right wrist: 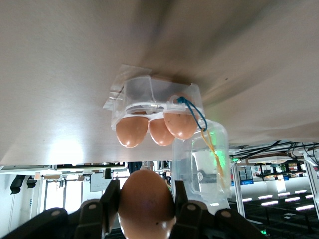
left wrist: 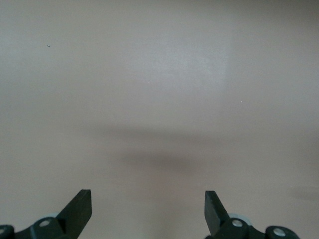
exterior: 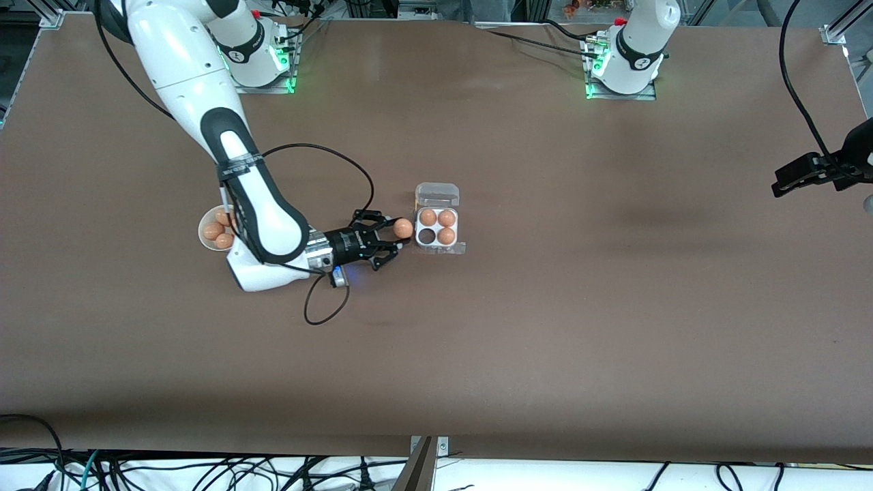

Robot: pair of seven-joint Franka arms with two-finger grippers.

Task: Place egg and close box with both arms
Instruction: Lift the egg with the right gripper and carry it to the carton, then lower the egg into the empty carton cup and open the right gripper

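Note:
My right gripper [exterior: 396, 236] is shut on the egg [exterior: 403, 228], well above the table beside the box [exterior: 436, 247], on the side toward the right arm's end. In the right wrist view the tan egg [right wrist: 146, 204] sits between the two black fingers [right wrist: 110, 199]. The box is a white tray with three eggs in it; one cell [exterior: 427, 236], nearest the held egg, is empty. Its clear lid [exterior: 438, 196] lies open, farther from the front camera. My left gripper [exterior: 784, 183] waits open at the left arm's end of the table, and its wrist view [left wrist: 148, 206] shows only bare tabletop.
A round white bowl [exterior: 202, 236] with several more eggs stands toward the right arm's end, partly hidden under the right forearm. A black cable [exterior: 327, 310] loops on the table below the right wrist. The box [right wrist: 149, 92] and lid [right wrist: 202, 164] show ahead of the right gripper.

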